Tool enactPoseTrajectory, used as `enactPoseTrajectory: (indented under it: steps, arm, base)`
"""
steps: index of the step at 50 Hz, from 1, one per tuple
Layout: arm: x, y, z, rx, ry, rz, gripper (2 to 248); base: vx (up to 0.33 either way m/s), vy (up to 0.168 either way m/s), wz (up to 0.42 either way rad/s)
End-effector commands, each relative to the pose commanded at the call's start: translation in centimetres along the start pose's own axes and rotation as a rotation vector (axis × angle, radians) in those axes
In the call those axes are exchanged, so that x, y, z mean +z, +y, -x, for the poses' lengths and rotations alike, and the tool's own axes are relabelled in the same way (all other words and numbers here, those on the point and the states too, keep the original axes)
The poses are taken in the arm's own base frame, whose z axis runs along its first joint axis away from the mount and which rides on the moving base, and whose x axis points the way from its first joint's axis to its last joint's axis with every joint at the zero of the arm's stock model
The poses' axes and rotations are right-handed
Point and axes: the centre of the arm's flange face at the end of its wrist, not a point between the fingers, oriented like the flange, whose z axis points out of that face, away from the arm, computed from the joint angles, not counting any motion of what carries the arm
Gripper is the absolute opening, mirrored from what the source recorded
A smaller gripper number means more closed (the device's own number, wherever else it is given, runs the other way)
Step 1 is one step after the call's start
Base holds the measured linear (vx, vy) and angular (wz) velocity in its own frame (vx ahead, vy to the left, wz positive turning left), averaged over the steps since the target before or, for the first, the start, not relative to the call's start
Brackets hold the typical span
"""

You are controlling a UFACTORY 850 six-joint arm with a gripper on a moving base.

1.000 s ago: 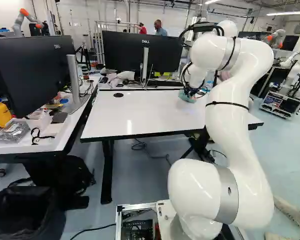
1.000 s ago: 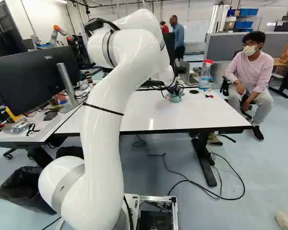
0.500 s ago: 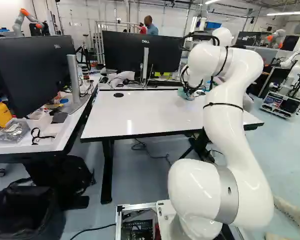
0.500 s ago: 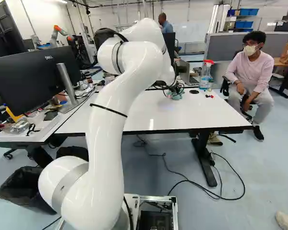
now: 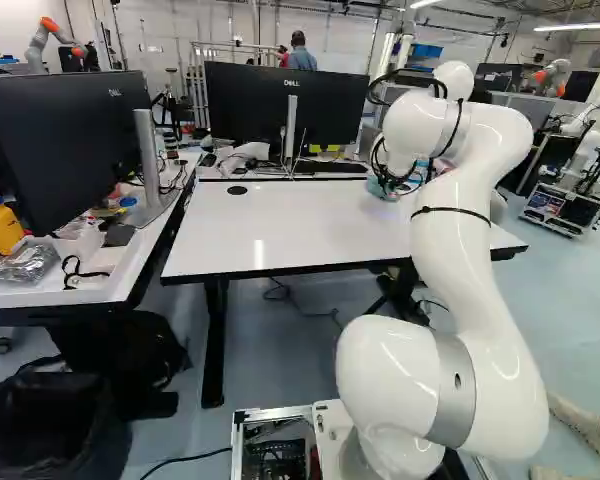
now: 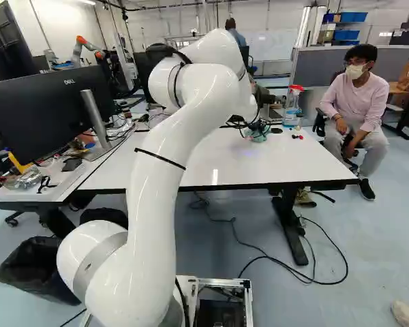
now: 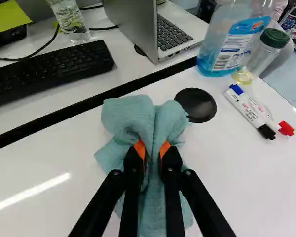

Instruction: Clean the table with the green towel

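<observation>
Jaws closed on the bunched green cloth towel, carried with the white arm along the white worktop towards the round black grommet; wiping appears under way.

White wall at left of right base view, pale blue-grey floor. Bright strip light on ceiling. Grey partition behind black office chair; shelves with blue bins beyond. White desk at left of left base view, large dark monitor on it. Black-lined waste bin on floor near desk.
</observation>
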Motion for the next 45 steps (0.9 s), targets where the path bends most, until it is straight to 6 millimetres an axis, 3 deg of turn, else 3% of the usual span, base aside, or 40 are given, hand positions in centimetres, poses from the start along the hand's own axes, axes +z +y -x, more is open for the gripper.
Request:
enactPoseTrajectory:
  steps: [28, 45]
  arm:
    - [-3.6, 2.0, 2.3, 0.019, -0.050, 0.020, 51]
    - [-5.1, 0.2, 3.3, 0.002, -0.070, 0.002, 51]
  base:
    - [0.000, 0.000, 0.000]
    - [0.000, 0.000, 0.000]
